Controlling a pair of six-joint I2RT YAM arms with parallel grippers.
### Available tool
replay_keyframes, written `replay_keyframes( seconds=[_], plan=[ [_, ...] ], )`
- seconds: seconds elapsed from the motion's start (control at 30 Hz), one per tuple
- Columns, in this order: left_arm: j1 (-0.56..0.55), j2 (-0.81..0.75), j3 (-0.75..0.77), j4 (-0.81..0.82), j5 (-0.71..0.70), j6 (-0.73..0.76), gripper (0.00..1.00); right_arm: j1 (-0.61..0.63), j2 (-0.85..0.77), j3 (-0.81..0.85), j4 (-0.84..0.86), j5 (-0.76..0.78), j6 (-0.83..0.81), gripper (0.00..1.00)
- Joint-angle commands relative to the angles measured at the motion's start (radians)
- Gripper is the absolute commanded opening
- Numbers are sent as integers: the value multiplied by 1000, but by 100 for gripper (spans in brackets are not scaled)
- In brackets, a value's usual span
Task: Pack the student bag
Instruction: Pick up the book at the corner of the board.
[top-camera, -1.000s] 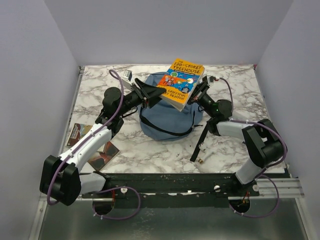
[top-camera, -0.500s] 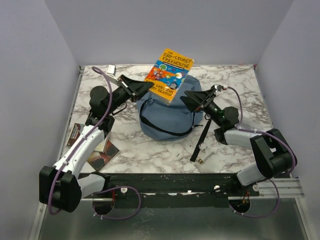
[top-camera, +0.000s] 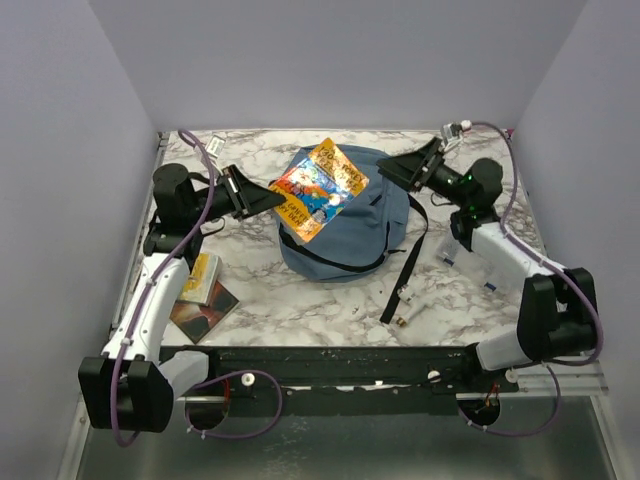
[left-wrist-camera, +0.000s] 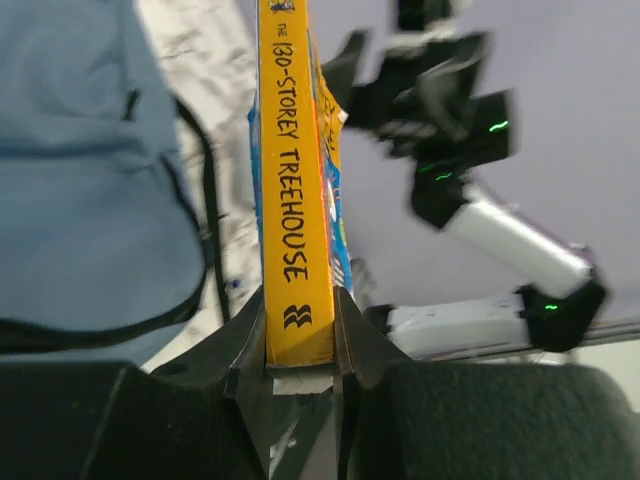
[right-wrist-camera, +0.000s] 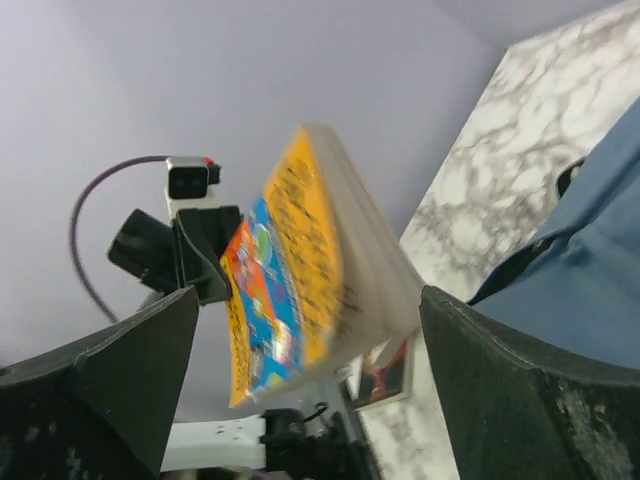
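The student bag (top-camera: 345, 235), a soft dusty-blue backpack, lies mid-table. Above its far left part hangs a yellow paperback, "The 130-Storey Treehouse" (top-camera: 320, 186), tilted. My left gripper (top-camera: 264, 200) is shut on the book's left edge. The left wrist view shows the yellow spine (left-wrist-camera: 293, 200) clamped between both jaws, my left gripper (left-wrist-camera: 298, 312) at its lower end, the bag (left-wrist-camera: 80, 170) to the left. My right gripper (top-camera: 402, 170) stands open to the right of the book, apart from it. In its wrist view the blurred book (right-wrist-camera: 300, 270) floats between the spread jaws, untouched.
Two smaller books (top-camera: 204, 295) lie on the marble table (top-camera: 300, 305) by the left arm. A black webbing strap (top-camera: 405, 265) trails from the bag toward the near edge. Small white bits (top-camera: 446, 260) lie under the right arm. Purple walls enclose three sides.
The book passed from right to left: my left gripper closed on it, my right gripper opened and drew back to the far right. The left arm pulled the book left and lower.
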Motion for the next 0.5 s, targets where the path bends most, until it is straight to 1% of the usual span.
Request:
replay_keyframes(
  seconds=[0.0,0.03,0.1,0.13,0.23,0.37,0.47],
  plan=[
    [-13,-63,169,-584,-76,568,0,2,-110,240,-614,11,-520,97],
    [-14,-63,183,-634,-68,615,0,3,-109,287,-671,17,-577,97],
    [-29,-64,185,-659,-30,651,0,5,-81,359,-731,-29,-640,100],
    [-50,-65,180,-655,-15,652,0,8,-60,395,-756,-67,-658,100],
    [-145,-56,182,-654,9,678,0,45,-9,457,-829,-120,-707,100],
    [-243,-69,196,-671,26,746,0,74,-3,442,-796,-199,-729,100],
    [-271,-77,211,-677,68,783,0,78,-37,383,-765,-279,-724,100]
  ],
)
